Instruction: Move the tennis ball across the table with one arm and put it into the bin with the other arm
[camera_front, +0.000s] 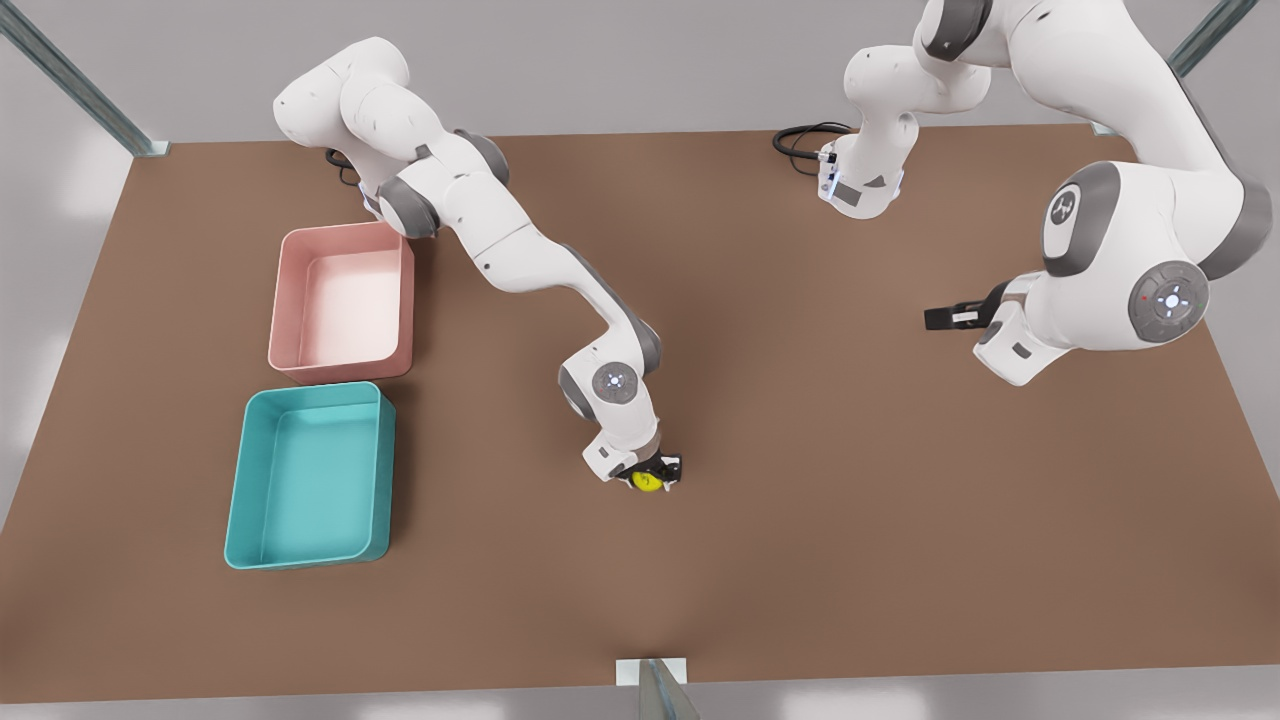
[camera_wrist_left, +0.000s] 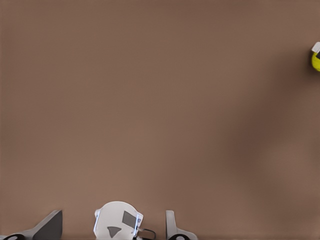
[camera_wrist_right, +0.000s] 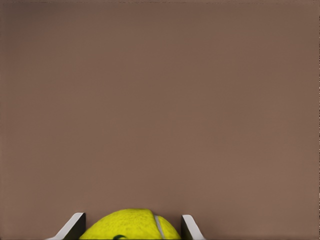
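Right gripper (camera_front: 655, 476) clamps tennis ball (camera_front: 647, 482) mid-table (camera_front: 800, 450) (bin (camera_front: 308, 475) well apart); left gripper (camera_front: 940, 318) waits, fingers spread, empty.

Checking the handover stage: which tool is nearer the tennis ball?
The right tool: its fingers flank the tennis ball mid-table. The left tool waits open, far off toward the front view's right.
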